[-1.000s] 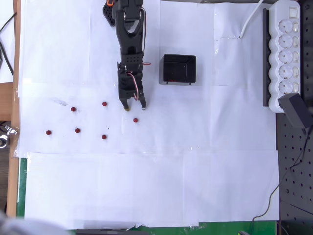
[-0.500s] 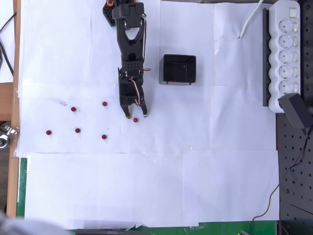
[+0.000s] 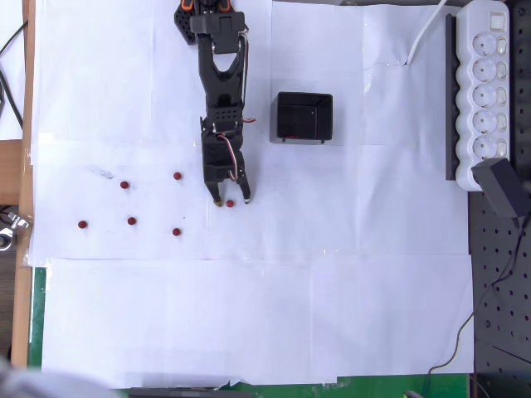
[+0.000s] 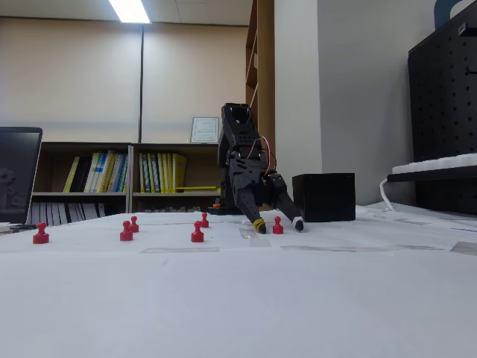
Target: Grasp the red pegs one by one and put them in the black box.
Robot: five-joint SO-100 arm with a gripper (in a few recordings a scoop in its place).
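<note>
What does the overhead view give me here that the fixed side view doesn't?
Overhead only: the black box's open inside and the white power strip's sockets. Fixed view only: each peg's upright shape, a bookshelf and a screen's edge. Both: the open pincer with its fingertips on either side of one red peg, five more to its left.

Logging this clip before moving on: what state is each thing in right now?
gripper: open, fingers down at the paper on either side of one peg
red peg between the fingers: upright, not yet gripped
five other red pegs: upright, loose on the paper
black box: upright, open-topped, contents unclear
</note>
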